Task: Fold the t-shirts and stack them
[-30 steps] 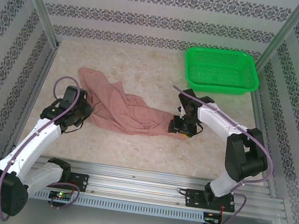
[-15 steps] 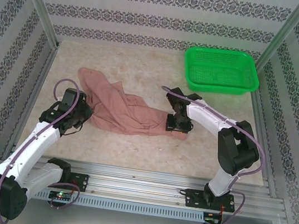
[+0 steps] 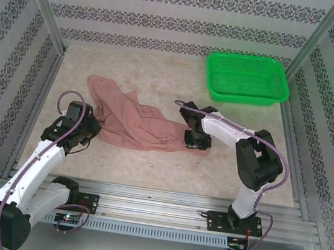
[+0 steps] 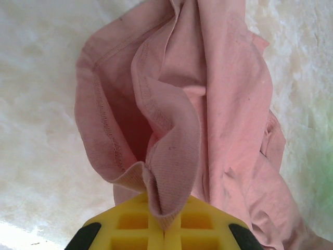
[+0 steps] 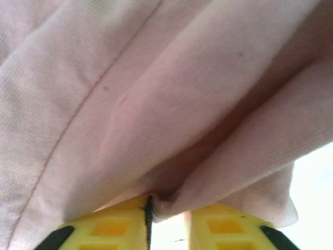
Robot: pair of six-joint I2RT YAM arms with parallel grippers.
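Observation:
The salmon-pink t-shirt (image 3: 136,123) lies crumpled in a long band across the middle of the table; its print is hidden. My left gripper (image 3: 89,127) is at the shirt's left end. In the left wrist view the left gripper (image 4: 165,221) is shut, its yellow fingers pinching a ribbed fold of the t-shirt (image 4: 208,104). My right gripper (image 3: 193,140) is at the shirt's right end. In the right wrist view the right gripper (image 5: 166,204) stands narrowly open, and a fold of the t-shirt (image 5: 156,78) bunches at the mouth of the gap.
A green mesh basket (image 3: 246,78) stands at the back right. Patterned walls and metal posts close in the table on three sides. Bare tabletop (image 3: 162,74) lies behind the shirt and in front of it.
My right gripper has slid left into the shirt's right end, pushing that edge a little left. My left gripper has drawn slightly toward the near edge, cloth in it.

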